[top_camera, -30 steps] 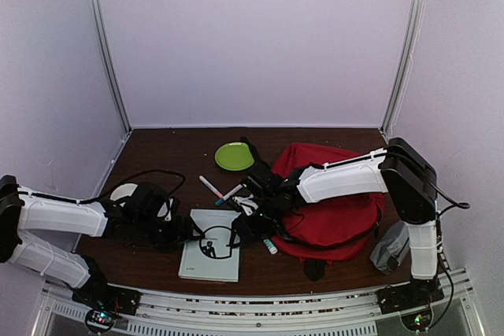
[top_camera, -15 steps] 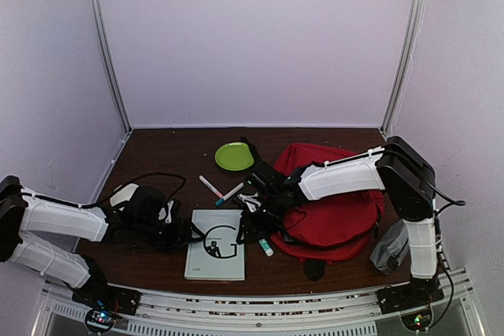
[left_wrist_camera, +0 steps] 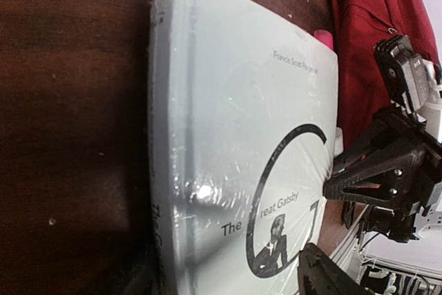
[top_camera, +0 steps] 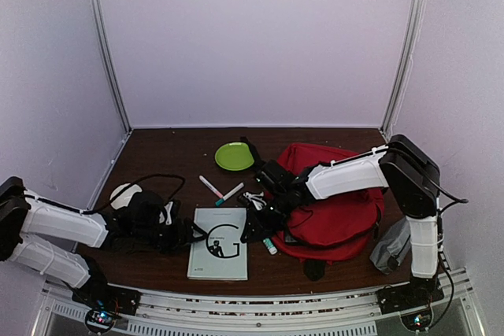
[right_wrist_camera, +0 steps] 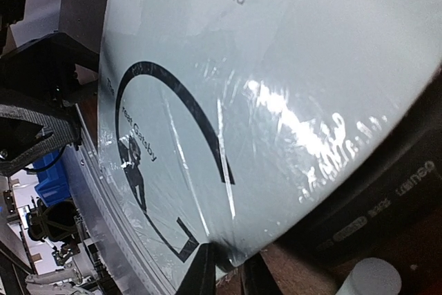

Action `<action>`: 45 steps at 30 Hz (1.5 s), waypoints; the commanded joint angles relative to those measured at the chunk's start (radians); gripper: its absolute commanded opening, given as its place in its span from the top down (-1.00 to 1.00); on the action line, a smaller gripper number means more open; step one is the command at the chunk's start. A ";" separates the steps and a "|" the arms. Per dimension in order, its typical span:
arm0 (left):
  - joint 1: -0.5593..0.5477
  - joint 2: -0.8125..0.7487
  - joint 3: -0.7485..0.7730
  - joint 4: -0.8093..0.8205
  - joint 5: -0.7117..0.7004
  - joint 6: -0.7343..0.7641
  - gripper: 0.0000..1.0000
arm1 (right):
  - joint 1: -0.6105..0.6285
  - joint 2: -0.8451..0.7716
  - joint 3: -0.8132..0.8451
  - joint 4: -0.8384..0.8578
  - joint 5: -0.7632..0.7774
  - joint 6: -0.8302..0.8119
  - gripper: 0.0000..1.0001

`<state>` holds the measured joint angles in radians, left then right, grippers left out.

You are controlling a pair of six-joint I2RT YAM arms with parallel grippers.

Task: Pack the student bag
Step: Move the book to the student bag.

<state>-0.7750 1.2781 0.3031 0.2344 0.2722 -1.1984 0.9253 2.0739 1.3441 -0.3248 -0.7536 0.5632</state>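
Student bag [top_camera: 339, 214]: one unit, red, lying on the right side of the surface [top_camera: 165, 155], partly under the right arm's forearm.

Top view:
- one green plate [top_camera: 235, 156], far of centre
- two markers [top_camera: 209, 186] [top_camera: 231, 193], between the plate and the book [top_camera: 218, 249]
- one teal-tipped pen [top_camera: 269, 245], just right of the book
- one grey pouch [top_camera: 390, 245], near right, partly behind the right arm

Wrist views only: the cover text, "The Great Gatsby", and a glossy wrap on the one book.

Right gripper [top_camera: 252, 224]: clamped on the book's right edge. The left wrist view shows its black fingers meeting that edge.

Left gripper [top_camera: 191, 234]: released, jaws spread wide at the book's left edge. Its wrist view shows only two dark fingertips, cut off at the bottom. Contact with the book cannot be confirmed.

In the left wrist view the bag appears only as a red strip at the upper right. A small pink item [left_wrist_camera: 323, 38] at the book's far edge is mostly hidden and cannot be identified.
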 commanded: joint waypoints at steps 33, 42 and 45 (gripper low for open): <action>-0.066 0.143 -0.192 0.504 0.051 -0.093 -0.59 | 0.033 -0.113 0.014 0.317 -0.176 -0.100 1.00; -0.068 0.469 -0.203 1.011 0.099 -0.226 -0.45 | 0.007 -0.139 -0.002 0.228 -0.156 -0.171 0.96; -0.078 0.557 -0.133 1.098 0.125 -0.253 -0.39 | -0.012 -0.172 -0.021 0.179 -0.121 -0.217 0.95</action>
<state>-0.8097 1.7065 0.0883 1.2598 0.2562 -1.4033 0.8833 1.9182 1.3361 -0.1223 -0.9012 0.4423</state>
